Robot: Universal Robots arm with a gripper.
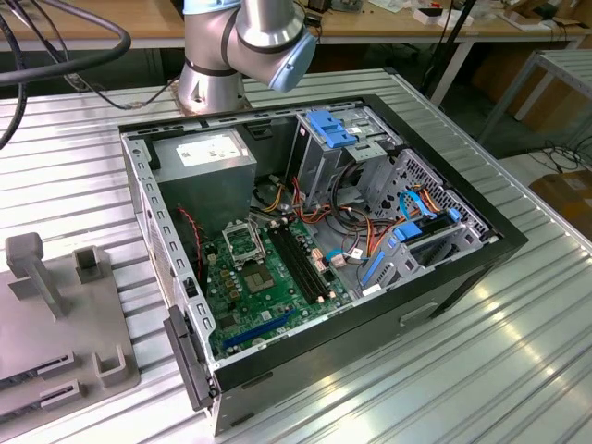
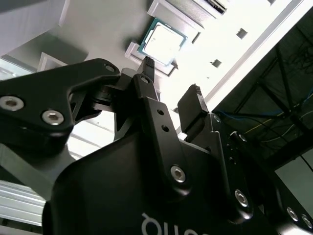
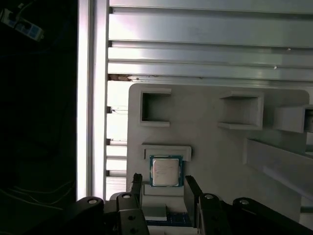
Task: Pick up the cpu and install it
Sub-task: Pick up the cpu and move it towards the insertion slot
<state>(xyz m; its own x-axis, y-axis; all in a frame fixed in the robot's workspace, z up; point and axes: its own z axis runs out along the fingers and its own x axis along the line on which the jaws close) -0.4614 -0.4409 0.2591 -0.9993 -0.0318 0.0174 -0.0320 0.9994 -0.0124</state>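
Observation:
The cpu (image 3: 165, 171) is a small square chip with a shiny metal top. It lies flat in a shallow holder on a pale grey fixture plate (image 3: 215, 152). In the second wrist view the cpu (image 2: 162, 43) lies beyond the fingertips. My gripper (image 3: 164, 182) hovers over it, open, its two black fingers (image 3: 136, 182) standing either side of the chip's near edge with nothing held. In the second wrist view the gripper (image 2: 171, 76) is just as wide apart. The open computer case (image 1: 499, 242) shows the motherboard (image 1: 264, 291) with its square socket frame (image 1: 242, 242).
Square-walled holders (image 3: 155, 108) rise from the fixture plate beside the chip. The plate rests on a ribbed aluminium table (image 3: 205, 44), dark past its edge. Inside the case are a grey power-supply box (image 1: 205, 157), black memory slots (image 1: 301, 264), cables and blue drive brackets (image 1: 331, 128).

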